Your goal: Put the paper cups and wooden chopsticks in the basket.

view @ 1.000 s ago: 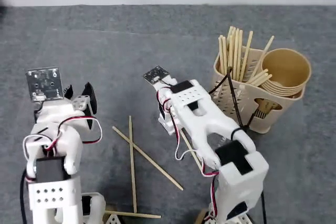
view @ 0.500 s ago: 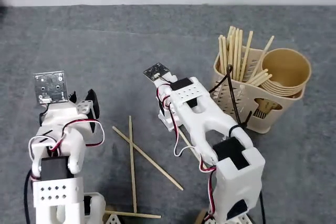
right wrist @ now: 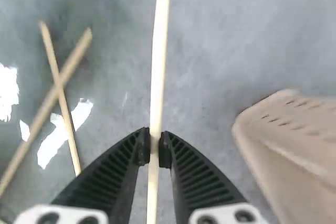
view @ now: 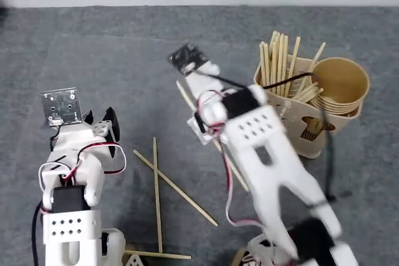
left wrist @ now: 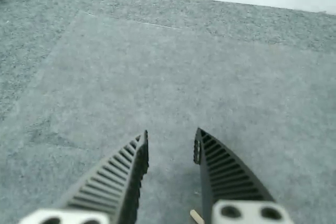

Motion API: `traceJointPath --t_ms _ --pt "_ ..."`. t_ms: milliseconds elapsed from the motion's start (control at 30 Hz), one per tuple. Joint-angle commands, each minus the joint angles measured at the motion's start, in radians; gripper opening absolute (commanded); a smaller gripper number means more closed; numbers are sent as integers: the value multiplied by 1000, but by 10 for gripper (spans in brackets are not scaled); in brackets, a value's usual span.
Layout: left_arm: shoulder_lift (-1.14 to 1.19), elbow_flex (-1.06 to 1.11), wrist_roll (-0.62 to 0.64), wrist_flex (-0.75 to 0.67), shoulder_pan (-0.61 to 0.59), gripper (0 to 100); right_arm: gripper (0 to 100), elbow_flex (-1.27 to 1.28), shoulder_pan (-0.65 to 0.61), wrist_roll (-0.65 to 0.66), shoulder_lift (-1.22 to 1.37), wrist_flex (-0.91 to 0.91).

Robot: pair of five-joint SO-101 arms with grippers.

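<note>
My right gripper (right wrist: 154,141) is shut on a wooden chopstick (right wrist: 160,45) near its middle. From above, that chopstick (view: 184,93) slants across the mat left of the basket (view: 288,128), with the right gripper (view: 201,121) around it. The beige basket holds stacked paper cups (view: 340,81) and several upright chopsticks (view: 277,53). Two crossed chopsticks (view: 163,182) lie on the mat between the arms, and another (view: 157,255) lies by the front edge. My left gripper (left wrist: 171,135) hangs open over bare mat, nothing between its fingers; from above, the left gripper (view: 100,123) is left of the crossed pair.
The grey mat (view: 124,66) covers the table, with open room at the back left. A corner of the basket (right wrist: 294,140) sits close beside the held chopstick. The crossed chopsticks (right wrist: 55,93) lie on the other side of it.
The right arm has risen almost straight up, carrying the chopstick with it. The left arm has hardly shifted.
</note>
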Motion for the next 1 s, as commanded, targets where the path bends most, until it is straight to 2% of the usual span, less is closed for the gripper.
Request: traceJointPath --t_ms 0,133,267,433,567,767,867,967 --pt "-26 -4 8 -25 0 141 7 -132 31 -5 -170 12" --pt "-26 -2 8 -25 0 141 8 -215 127 -3 -249 -59" --pt "-26 -2 8 -25 0 141 8 -216 246 -5 -325 -206" --pt "-26 -2 8 -25 2 141 8 -183 320 -11 -423 -378" --pt "-26 -2 8 -25 2 141 8 5 371 -11 -510 -618" --pt "-26 -2 8 -25 0 141 8 434 420 -5 -642 -980" --pt "-26 -2 8 -25 0 141 8 591 420 -3 -694 -1058" --pt "-26 -2 8 -25 0 141 8 647 421 -6 -714 -1061"
